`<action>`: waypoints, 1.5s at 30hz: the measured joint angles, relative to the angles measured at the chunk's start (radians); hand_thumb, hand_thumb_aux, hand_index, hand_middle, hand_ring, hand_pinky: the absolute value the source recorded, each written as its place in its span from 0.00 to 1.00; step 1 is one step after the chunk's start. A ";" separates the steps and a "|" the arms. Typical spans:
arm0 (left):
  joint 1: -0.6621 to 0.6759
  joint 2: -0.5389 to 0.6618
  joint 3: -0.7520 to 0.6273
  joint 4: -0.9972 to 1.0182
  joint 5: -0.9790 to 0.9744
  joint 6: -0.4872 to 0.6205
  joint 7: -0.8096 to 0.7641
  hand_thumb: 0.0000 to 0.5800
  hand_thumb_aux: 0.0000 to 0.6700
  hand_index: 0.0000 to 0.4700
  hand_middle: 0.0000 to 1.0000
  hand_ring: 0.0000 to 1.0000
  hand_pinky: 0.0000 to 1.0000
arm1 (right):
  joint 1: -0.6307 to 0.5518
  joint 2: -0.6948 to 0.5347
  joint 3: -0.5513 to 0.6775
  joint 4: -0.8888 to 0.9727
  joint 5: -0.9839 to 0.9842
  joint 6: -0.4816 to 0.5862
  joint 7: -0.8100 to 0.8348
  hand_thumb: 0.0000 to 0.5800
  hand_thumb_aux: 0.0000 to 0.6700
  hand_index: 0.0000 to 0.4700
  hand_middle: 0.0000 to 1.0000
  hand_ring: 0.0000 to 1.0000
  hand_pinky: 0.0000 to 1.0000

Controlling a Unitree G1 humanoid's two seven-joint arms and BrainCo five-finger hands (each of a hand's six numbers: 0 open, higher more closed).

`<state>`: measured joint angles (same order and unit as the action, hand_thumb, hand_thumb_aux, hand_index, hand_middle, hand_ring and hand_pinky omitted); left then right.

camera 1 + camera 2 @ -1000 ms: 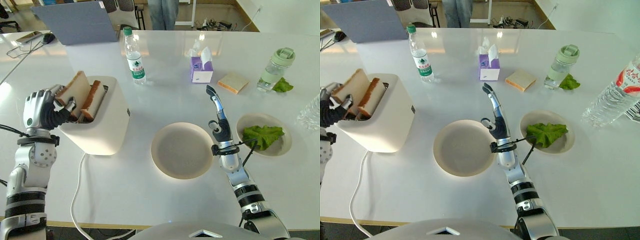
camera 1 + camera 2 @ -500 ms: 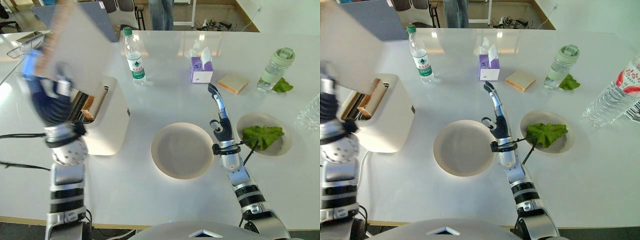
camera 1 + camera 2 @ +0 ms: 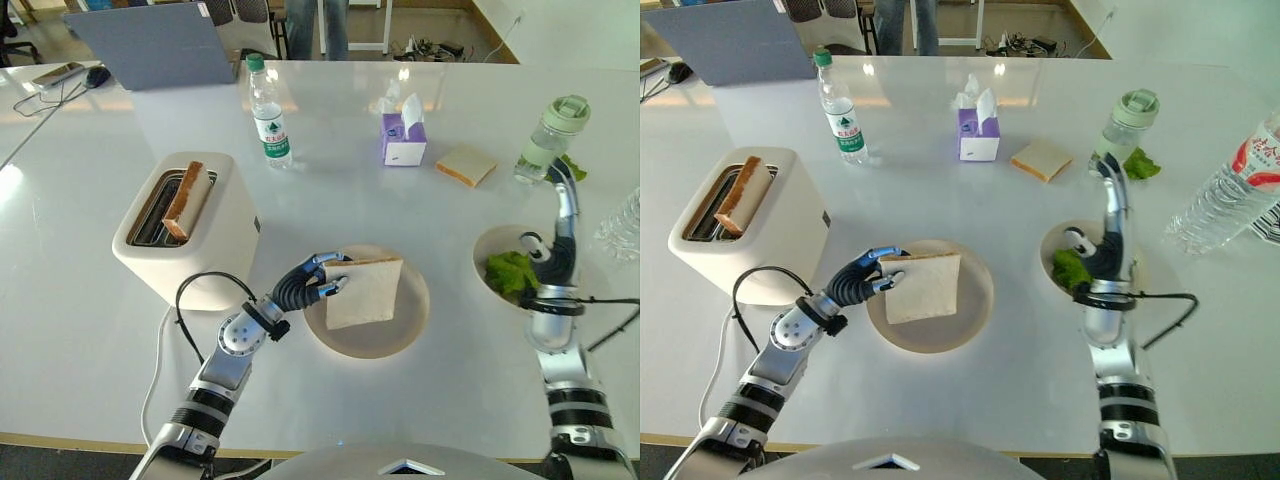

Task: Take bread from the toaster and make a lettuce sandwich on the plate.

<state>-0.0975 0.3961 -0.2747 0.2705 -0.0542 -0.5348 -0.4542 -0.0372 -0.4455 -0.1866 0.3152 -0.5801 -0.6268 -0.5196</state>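
While the table (image 3: 330, 190) carries the toaster (image 3: 195, 255) with one slice (image 3: 187, 198) upright in its slot, the bread (image 3: 365, 290) is over the plate (image 3: 415, 322), pinched at its left edge by the left hand (image 3: 305, 290). The right hand (image 3: 556, 250), fingers straight and empty, stands over the bowl (image 3: 484, 250) of lettuce (image 3: 507, 276).

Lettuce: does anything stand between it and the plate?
Nothing visible stands between the lettuce and the plate. The right hand is at the bowl; the left hand holds a bread slice over the plate.
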 measured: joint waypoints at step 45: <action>0.098 0.049 0.125 -0.083 0.307 -0.185 0.275 0.00 0.00 0.00 0.00 0.00 0.00 | -0.067 -0.281 0.381 -0.232 -0.264 0.277 -0.106 1.00 1.00 1.00 0.00 0.00 0.00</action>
<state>0.0001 0.4450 -0.1499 0.1878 0.2526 -0.7200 -0.1793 -0.1041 -0.7264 0.1944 0.0831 -0.8437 -0.3497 -0.6257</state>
